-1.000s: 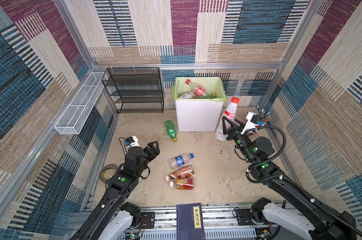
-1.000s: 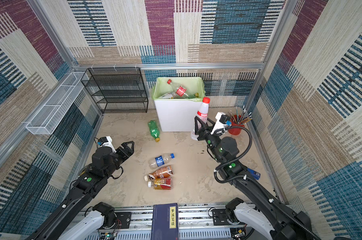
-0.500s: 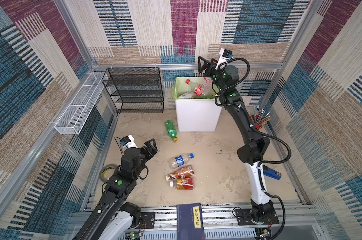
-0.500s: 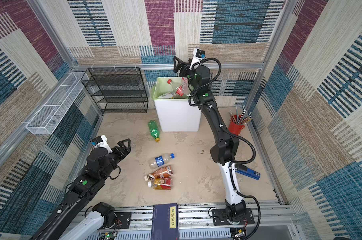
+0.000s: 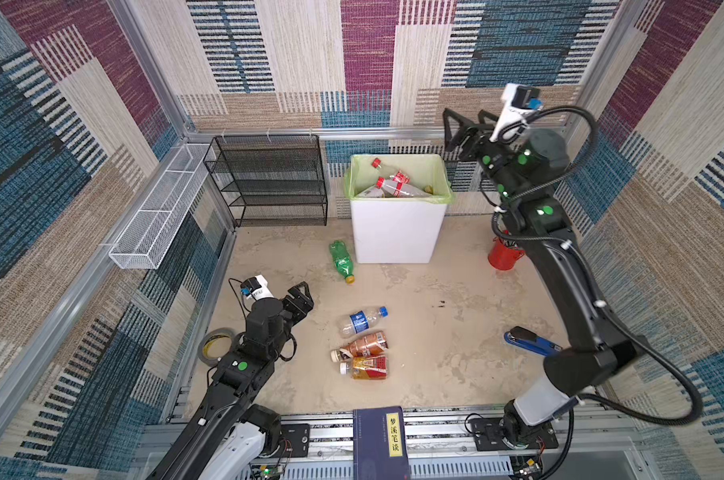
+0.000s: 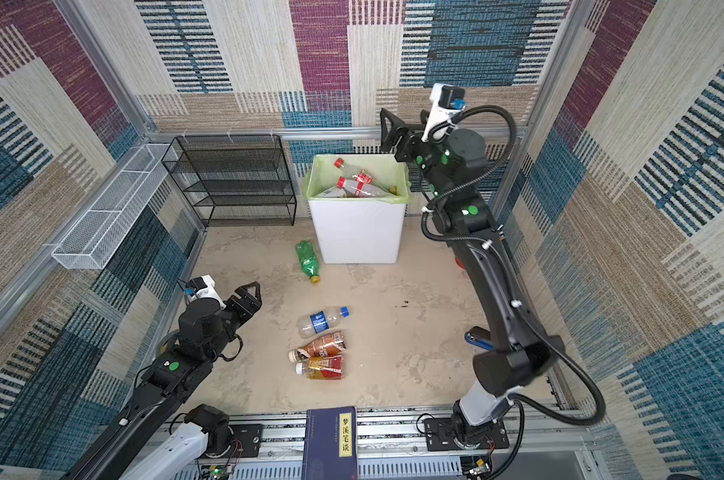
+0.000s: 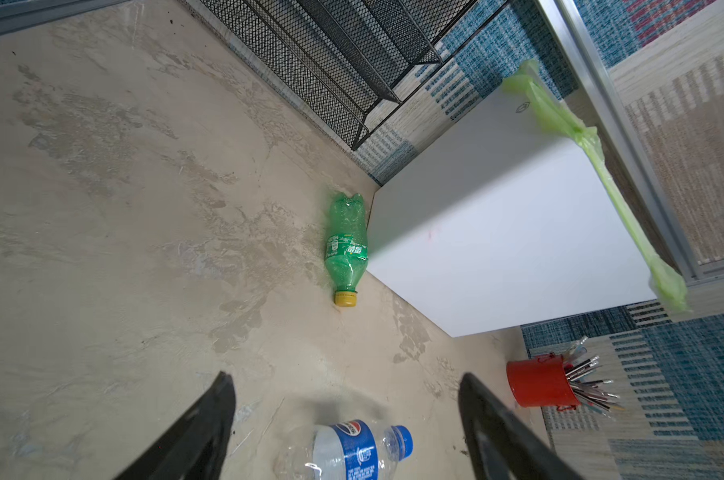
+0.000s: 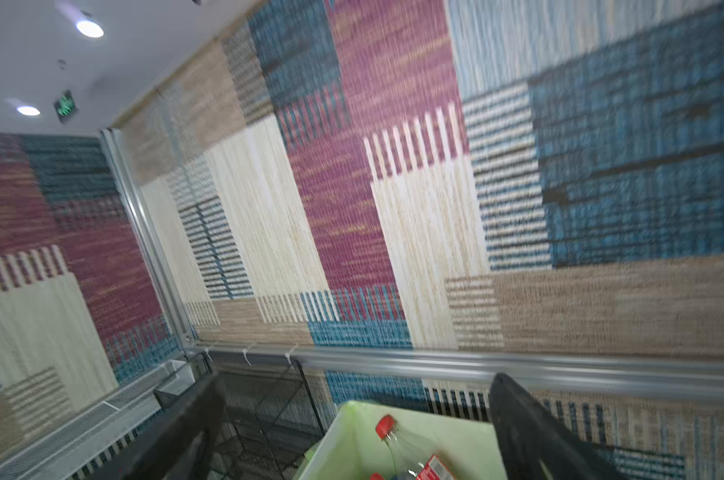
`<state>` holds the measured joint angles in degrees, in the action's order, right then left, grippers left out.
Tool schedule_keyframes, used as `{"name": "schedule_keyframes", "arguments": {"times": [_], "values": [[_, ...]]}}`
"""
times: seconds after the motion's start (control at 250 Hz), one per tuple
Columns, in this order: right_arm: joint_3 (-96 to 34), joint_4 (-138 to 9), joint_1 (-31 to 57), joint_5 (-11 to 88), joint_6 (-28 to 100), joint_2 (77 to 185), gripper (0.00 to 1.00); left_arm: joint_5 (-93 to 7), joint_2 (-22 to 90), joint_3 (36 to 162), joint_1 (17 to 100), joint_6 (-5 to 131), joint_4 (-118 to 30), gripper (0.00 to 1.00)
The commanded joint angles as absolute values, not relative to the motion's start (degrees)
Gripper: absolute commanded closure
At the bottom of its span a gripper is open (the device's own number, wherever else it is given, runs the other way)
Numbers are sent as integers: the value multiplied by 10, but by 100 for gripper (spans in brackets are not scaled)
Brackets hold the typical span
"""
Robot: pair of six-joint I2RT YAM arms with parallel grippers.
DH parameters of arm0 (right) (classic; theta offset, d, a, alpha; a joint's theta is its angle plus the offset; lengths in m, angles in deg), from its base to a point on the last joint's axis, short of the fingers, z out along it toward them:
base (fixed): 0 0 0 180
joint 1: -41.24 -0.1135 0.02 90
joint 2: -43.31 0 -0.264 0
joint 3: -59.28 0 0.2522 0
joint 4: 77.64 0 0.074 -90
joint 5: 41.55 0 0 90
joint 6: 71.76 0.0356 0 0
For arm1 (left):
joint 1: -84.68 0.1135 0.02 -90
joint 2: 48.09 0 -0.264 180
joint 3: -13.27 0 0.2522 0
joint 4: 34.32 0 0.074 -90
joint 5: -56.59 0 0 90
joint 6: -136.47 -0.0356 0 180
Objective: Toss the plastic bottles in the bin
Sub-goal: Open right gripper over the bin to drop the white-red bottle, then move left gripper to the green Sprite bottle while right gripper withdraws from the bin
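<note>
Right fingers (image 8: 526, 436) wide, empty, raised by bin (image 5: 397, 232); left fingers (image 7: 198, 432) wide, empty

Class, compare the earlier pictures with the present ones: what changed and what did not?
The right gripper swung up from beside the bin to above its rim and opened; the red-capped bottle it carried is gone from its jaws, presumably among those in the bin. The left gripper barely shifted, open. The four floor bottles stayed put.
</note>
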<state>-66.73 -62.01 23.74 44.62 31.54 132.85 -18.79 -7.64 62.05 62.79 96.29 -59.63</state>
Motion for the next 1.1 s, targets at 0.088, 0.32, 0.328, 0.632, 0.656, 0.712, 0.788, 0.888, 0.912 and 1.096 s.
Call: {"name": "schedule_keyframes", "arguments": {"times": [0.088, 0.32, 0.328, 0.632, 0.656, 0.712, 0.788, 0.888, 0.912, 1.096], "values": [[-528, -586, 238, 454, 308, 1267, 2, -194, -68, 618, 628, 968, -581, 15], [-318, -606, 240, 442, 352, 1158, 1, -200, -72, 615, 628, 984, -605, 15], [-311, -608, 240, 440, 354, 1155, 1, -200, -72, 615, 628, 985, -606, 15], [-151, -506, 241, 328, 435, 1126, 15, -219, -47, 620, 628, 1012, -633, 17], [-141, -495, 241, 321, 440, 1127, 16, -221, -45, 619, 628, 1015, -634, 17], [-122, -472, 240, 306, 448, 1131, 19, -226, -42, 616, 628, 1020, -633, 18], [-97, -443, 238, 291, 452, 1138, 21, -231, -32, 613, 628, 1028, -630, 18], [-66, -415, 232, 280, 449, 1144, 23, -244, -6, 620, 628, 1030, -628, 18], [-61, -409, 231, 278, 449, 1145, 24, -248, 2, 625, 628, 1030, -629, 18], [-26, -389, 214, 276, 450, 1147, 26, -272, 76, 670, 628, 1050, -665, 19]]}}
